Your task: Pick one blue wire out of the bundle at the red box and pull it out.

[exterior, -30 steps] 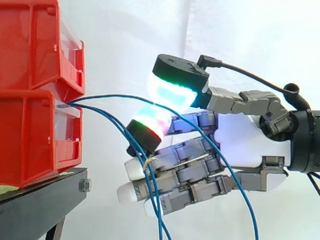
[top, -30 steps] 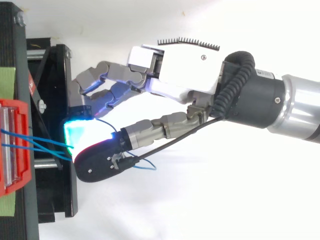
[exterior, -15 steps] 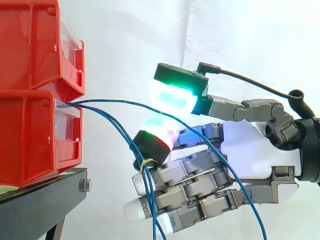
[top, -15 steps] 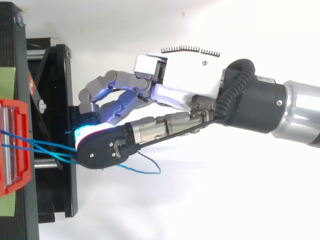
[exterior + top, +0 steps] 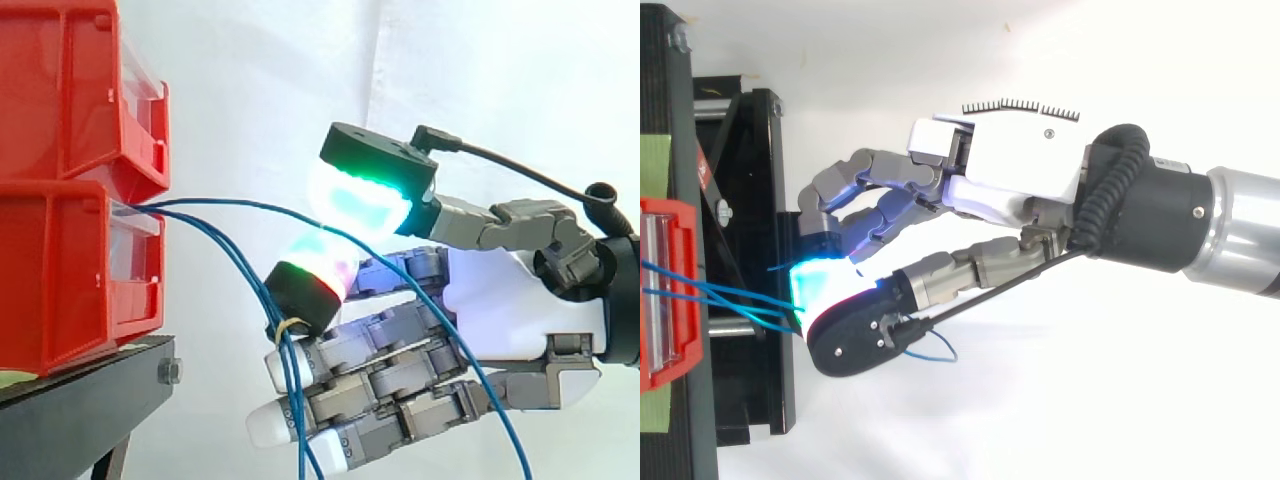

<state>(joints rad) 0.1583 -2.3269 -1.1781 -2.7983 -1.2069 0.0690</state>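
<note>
Side view: near the red box (image 5: 80,270), the hand (image 5: 510,300) pinches one blue wire (image 5: 250,203) between thumb and a glowing fingertip.

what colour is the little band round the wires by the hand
Yellowish band round the blue wires, clearest in the side view.

Bright, even light floods both views; the white curtain (image 5: 250,60) right of the red bins (image 5: 60,200) is washed out, and the fingers' pads (image 5: 355,200) flare cyan-green.
</note>
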